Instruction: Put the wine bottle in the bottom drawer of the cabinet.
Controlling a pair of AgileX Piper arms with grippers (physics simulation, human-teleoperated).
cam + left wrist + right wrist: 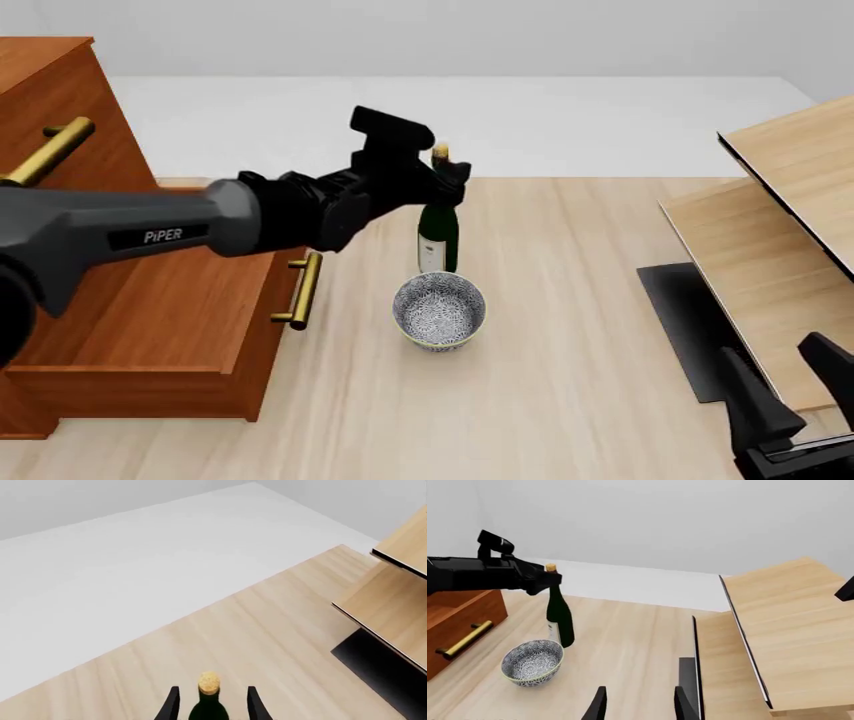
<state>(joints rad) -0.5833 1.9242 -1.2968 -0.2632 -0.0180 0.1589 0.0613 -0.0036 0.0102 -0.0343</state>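
The left gripper has its fingers on either side of the wine bottle's neck, just under the cap, not closed on it; the bottle stands upright on the table, dark green, tan-capped, white label low down; just before it sits a patterned bowl; beside them the bottom drawer of the cabinet stands pulled out; the right gripper, well apart, is spread and empty, near pale shelving.

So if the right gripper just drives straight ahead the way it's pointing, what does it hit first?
Probably nothing soon. The right gripper points over bare table; the wine bottle and bowl sit off to its left, the pale shelf unit to its right, though depth is unclear.
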